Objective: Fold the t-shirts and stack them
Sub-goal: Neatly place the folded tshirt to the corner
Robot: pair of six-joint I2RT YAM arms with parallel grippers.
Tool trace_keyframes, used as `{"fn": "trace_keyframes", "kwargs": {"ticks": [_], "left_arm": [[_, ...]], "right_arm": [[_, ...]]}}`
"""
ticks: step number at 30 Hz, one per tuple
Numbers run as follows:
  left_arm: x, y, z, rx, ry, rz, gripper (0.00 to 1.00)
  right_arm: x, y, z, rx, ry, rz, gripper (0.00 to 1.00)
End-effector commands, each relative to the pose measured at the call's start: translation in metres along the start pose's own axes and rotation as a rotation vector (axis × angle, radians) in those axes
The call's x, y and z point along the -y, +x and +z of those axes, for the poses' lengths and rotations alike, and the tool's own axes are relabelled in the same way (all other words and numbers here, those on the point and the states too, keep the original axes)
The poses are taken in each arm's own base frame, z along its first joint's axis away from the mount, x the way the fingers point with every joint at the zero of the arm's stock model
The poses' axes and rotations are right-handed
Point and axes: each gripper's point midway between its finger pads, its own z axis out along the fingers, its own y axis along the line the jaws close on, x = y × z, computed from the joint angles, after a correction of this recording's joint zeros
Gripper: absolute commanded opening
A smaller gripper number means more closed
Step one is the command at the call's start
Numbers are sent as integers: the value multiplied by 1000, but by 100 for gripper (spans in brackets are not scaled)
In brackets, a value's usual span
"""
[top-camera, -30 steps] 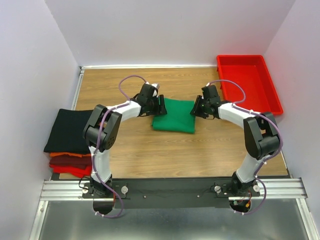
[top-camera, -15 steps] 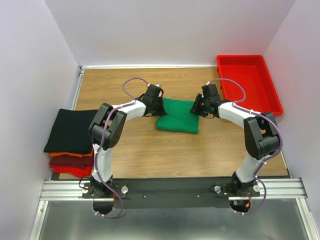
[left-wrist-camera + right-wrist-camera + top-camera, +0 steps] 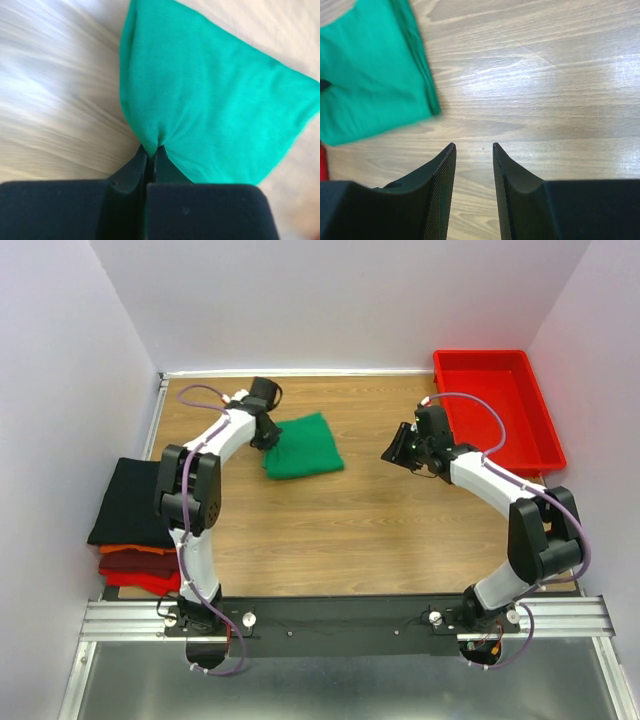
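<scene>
So far: the green t-shirt [image 3: 303, 446] looks folded into a compact pad. The black t-shirt [image 3: 140, 498], orange t-shirt [image 3: 140, 549] and red t-shirt [image 3: 140, 577] lie piled together, black on top.
Left to do: by my reading, the green one has yet to go onto that pile and be let go.
Green shirt's place: on the tabletop [image 3: 380, 530], toward 11 o'clock from its middle, well apart from the pile.
Pile's place: at 8 o'clock, along the tabletop's left edge.
Left pincer [image 3: 150, 155]: shut tight on a bunched edge of the green shirt, at the shirt's 10 o'clock side.
Right pincer [image 3: 474, 150]: jaws partly apart, holding nothing, over bare wood at 3 o'clock of the green shirt and well apart from it.
Around: a red tray [image 3: 497, 405] sits at 2 o'clock by the right wall.
In the way: nothing lies between shirt and pile. A grip on one edge only could, I judge, let the fold open while it is carried.
</scene>
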Motion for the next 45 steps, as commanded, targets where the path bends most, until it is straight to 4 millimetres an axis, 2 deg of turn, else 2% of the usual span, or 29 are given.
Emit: {"fn": "trace_keyframes", "kwargs": {"ticks": [1,2,5,9,13,17,23,29,37,45], "left_arm": [[-46,-47,-29,99,-186,-155,0],[-59,-59,-32,108,-216,-195,0],[-79,-89,-47,154,-236,-267,0],[-99,-114,-65,179,-252,-326,0],[-131,-147,-82,213,-289,-383,0],[-152,-161,-97,232,-327,-394,0],[-168,-177,-118,267,-343,-398,0],[-175,-193,-143,326,-337,-401,0],[-178,-219,-163,375,-322,-408,0],[-175,-229,-187,419,-306,-409,0]], "right_arm": [[-8,-1,-12,0,-50,-4,42],[-9,-1,-13,-4,-55,-3,42],[-14,-3,-19,-1,-72,-7,42],[-17,-4,-23,2,-81,-10,42],[-19,-3,-25,-2,-90,-13,42],[-20,-4,-26,-3,-92,-14,42],[-24,-4,-27,-5,-104,-15,42],[-26,-6,-28,0,-105,-20,42],[-26,-7,-28,2,-100,-22,42],[-26,-8,-27,3,-99,-22,42]]}}
